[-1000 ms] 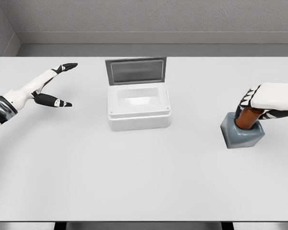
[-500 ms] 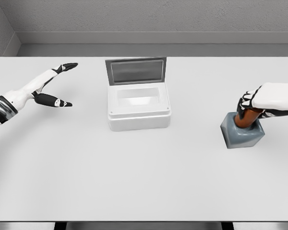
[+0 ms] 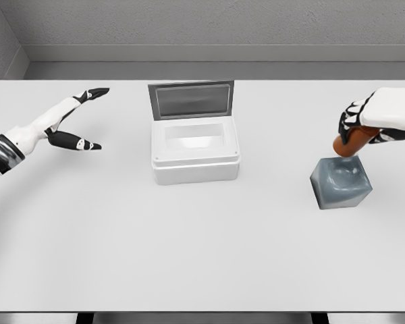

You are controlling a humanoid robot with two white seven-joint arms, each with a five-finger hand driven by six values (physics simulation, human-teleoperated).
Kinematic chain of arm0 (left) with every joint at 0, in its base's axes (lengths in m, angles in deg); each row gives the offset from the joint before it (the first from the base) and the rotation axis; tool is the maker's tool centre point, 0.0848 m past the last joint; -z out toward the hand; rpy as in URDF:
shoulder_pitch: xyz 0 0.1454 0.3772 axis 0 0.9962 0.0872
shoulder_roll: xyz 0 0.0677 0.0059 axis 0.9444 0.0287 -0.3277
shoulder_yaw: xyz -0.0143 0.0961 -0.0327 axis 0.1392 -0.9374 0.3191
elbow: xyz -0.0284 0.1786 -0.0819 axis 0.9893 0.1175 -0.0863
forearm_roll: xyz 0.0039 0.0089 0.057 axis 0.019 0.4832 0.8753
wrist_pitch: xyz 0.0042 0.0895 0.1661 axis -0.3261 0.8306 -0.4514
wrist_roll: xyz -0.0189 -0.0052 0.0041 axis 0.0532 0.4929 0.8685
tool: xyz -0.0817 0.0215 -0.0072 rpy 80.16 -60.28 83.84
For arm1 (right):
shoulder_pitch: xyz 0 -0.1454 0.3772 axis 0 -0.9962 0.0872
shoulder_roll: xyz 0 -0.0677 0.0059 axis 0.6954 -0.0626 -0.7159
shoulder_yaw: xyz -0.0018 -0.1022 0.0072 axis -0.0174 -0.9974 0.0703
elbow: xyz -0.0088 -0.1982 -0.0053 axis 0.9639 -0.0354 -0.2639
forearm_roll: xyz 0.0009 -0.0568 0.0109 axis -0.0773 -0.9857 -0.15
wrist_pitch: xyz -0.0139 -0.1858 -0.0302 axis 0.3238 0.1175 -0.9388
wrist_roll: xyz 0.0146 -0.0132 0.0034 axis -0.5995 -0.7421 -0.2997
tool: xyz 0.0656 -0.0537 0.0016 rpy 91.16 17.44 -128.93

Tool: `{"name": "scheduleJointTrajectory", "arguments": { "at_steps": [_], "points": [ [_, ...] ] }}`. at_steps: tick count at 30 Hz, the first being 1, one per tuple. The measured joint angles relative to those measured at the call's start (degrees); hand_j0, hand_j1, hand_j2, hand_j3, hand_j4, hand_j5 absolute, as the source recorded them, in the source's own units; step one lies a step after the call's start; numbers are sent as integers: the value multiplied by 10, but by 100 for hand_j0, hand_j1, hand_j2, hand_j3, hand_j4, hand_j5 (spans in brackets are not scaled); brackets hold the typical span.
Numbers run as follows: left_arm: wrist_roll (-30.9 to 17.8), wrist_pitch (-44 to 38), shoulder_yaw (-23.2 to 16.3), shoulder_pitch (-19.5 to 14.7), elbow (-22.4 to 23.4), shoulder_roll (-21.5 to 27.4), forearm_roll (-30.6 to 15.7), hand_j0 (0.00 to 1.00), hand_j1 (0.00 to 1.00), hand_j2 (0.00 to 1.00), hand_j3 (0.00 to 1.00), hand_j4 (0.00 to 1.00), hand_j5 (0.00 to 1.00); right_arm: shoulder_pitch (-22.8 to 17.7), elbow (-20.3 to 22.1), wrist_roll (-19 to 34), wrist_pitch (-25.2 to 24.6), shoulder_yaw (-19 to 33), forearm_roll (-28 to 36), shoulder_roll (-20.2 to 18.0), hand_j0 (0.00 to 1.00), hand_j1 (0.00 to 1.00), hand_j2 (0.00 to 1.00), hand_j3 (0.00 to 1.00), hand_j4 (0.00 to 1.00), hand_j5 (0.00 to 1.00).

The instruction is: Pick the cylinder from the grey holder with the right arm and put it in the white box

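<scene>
The left hand hangs over the table's left side with fingers spread wide, holding nothing; in the middle sits the white box, its grey lid standing upright at the back, the inside bare; on the right, the right hand has its fingers curled tight around the cylinder, brown-orange, its rounded lower end clear of and just above the grey holder.

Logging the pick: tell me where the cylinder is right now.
In the head view the cylinder is at the right, gripped in the right hand just above the grey holder, lifted clear of it, well right of the white box.
</scene>
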Motion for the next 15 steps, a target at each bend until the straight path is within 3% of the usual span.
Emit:
{"name": "scheduleJointTrajectory", "arguments": {
  "at_steps": [15],
  "points": [
    [0,0,0,-1,0,-1,2,100,100,100,100,100,100,21,9,1,0,-1,1,41,41,41,41,41,41,41]
  ]
}}
